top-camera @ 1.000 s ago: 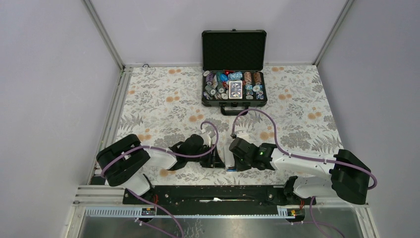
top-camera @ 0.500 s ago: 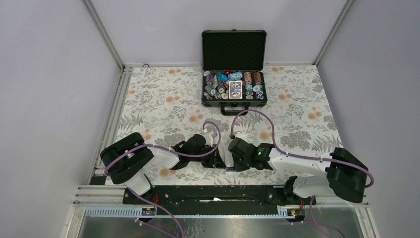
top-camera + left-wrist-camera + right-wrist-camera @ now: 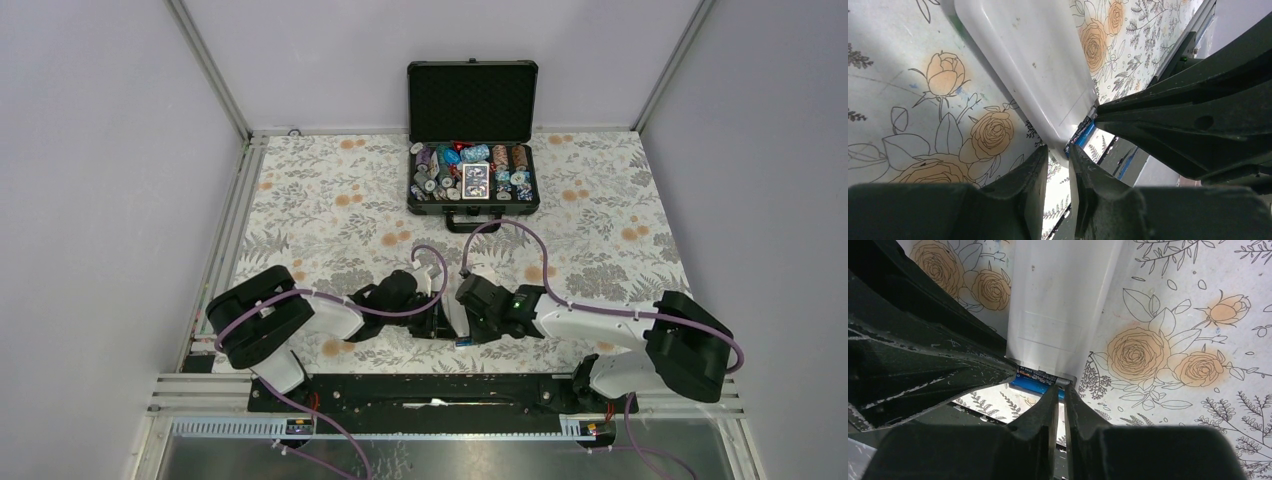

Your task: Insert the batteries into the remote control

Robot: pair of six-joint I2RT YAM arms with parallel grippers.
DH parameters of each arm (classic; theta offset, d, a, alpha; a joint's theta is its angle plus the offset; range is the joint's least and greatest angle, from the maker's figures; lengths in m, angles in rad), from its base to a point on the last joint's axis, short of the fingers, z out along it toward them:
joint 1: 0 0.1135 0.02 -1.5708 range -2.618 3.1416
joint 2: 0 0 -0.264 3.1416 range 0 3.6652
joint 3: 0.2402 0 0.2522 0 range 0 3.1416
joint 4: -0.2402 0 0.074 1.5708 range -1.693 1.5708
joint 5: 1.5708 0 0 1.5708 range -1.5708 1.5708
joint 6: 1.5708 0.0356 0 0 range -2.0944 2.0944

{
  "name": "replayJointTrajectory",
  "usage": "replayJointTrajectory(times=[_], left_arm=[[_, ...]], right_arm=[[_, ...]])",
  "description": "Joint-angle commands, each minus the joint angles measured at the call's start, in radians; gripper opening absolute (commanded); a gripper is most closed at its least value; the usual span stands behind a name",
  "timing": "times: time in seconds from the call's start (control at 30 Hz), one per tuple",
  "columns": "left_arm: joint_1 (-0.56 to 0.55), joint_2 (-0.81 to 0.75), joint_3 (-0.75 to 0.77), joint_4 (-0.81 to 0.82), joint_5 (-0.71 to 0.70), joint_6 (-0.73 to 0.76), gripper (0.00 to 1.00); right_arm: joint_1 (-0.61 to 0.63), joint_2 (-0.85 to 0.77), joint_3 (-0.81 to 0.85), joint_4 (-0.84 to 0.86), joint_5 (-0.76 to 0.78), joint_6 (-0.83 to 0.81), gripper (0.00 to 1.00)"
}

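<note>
White remote control point(image 3: 1033, 65), one blue battery point(image 3: 1034, 383) at its end; left hand point(image 3: 1058, 156) and right hand point(image 3: 1058, 392) nearly together there, grip unclear.

remote point(image 3: 1033, 60): far end cut by frame | battery point(image 3: 1035, 384): mostly hid under remote edge

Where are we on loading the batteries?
Looks done: one blue battery sits at the near end of the remote control. In hand: left gripper and right gripper, jaws narrow, meet at that end. Remaining: second battery not visible; seating unconfirmed.
</note>
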Motion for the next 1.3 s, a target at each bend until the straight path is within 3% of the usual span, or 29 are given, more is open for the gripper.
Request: replayJointTrajectory(times=[0.0, 0.67, 1.27], left_arm=[[-0.009, 0.023, 0.032, 0.029, 0.024, 0.006, 0.26], [-0.009, -0.013, 0.008, 0.030, 0.005, 0.007, 0.26], [-0.008, -0.102, -0.061, 0.024, -0.042, -0.009, 0.29]], right_arm=[[0.002, 0.079, 0.008, 0.046, -0.039, -0.006, 0.14], [0.038, 0.298, 0.060, -0.059, 0.024, -0.012, 0.08], [0.083, 0.331, 0.089, -0.061, 0.097, 0.054, 0.00]])
